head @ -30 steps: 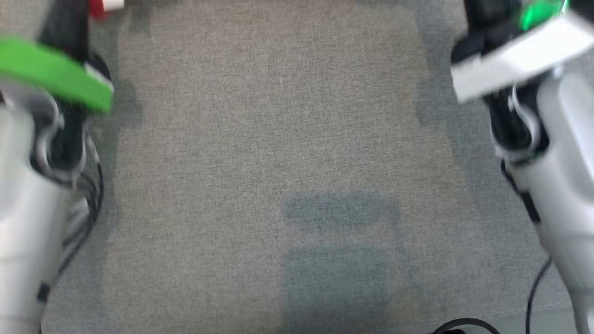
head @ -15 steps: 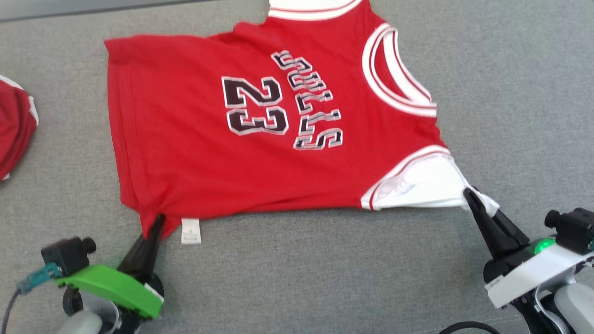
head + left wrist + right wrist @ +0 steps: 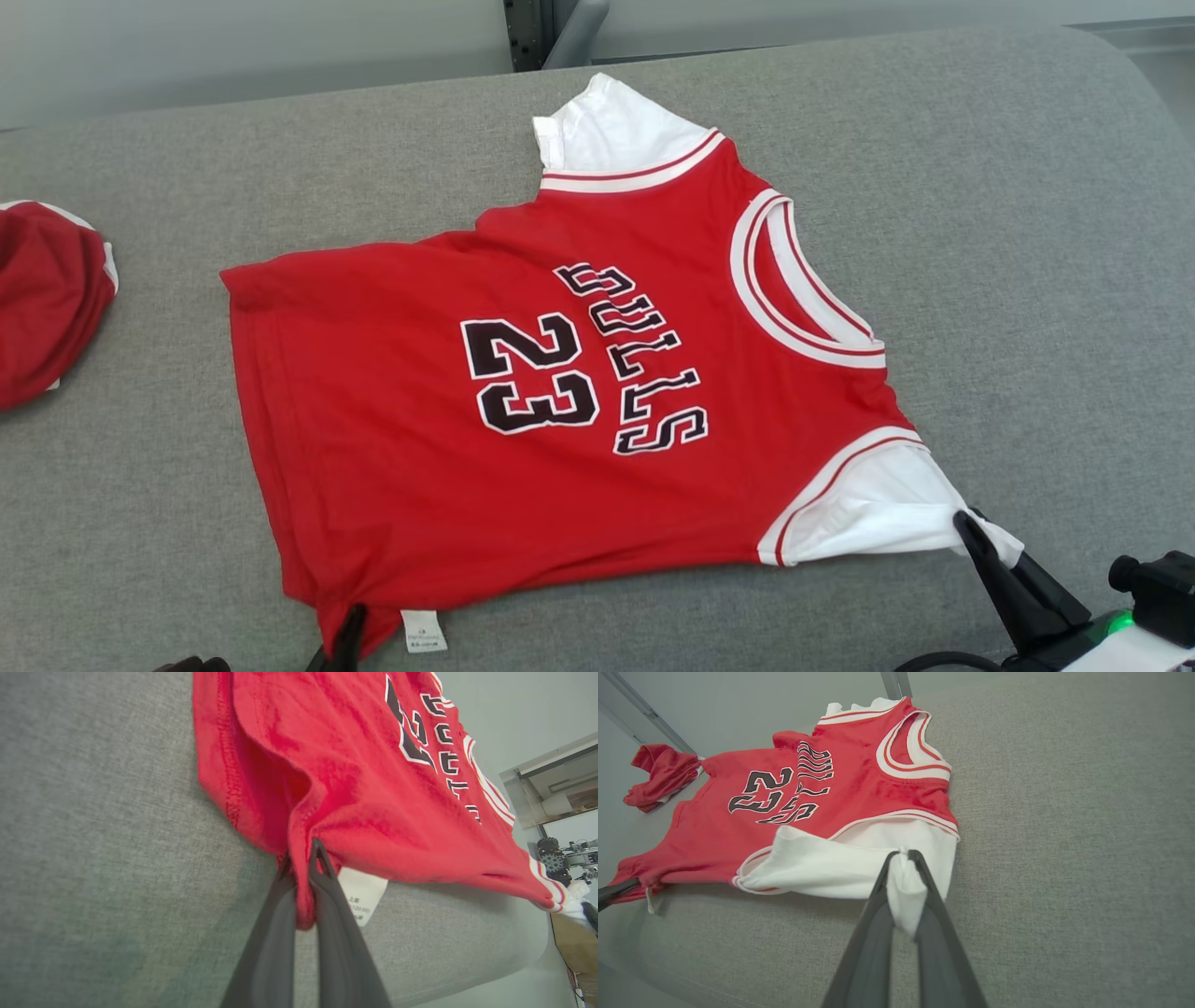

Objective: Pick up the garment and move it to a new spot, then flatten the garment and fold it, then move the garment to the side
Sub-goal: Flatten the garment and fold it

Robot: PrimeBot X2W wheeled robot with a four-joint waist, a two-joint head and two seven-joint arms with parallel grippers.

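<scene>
The garment (image 3: 392, 467) is a red jersey with white sleeves and black "BULLS 23" lettering, spread face up on the grey padded surface (image 3: 1027, 280). My left gripper (image 3: 353, 618) is shut on its near hem corner, beside a white label (image 3: 423, 632). In the left wrist view the gripper (image 3: 302, 851) pinches a fold of the red hem (image 3: 261, 798). My right gripper (image 3: 963, 523) is shut on the tip of the near white sleeve (image 3: 868, 513). The right wrist view has that gripper (image 3: 902, 855) clamping bunched white cloth (image 3: 822, 863).
A second red garment (image 3: 42, 299) lies crumpled at the left edge of the surface, also in the right wrist view (image 3: 658, 777). A pale wall (image 3: 233, 47) and a dark metal post (image 3: 527, 33) stand behind the far edge.
The head camera has tilted up, so the whole picture shifted downward and the far sleeve and wall came into view. Both grippers still grip the same hem corner and sleeve tip.
</scene>
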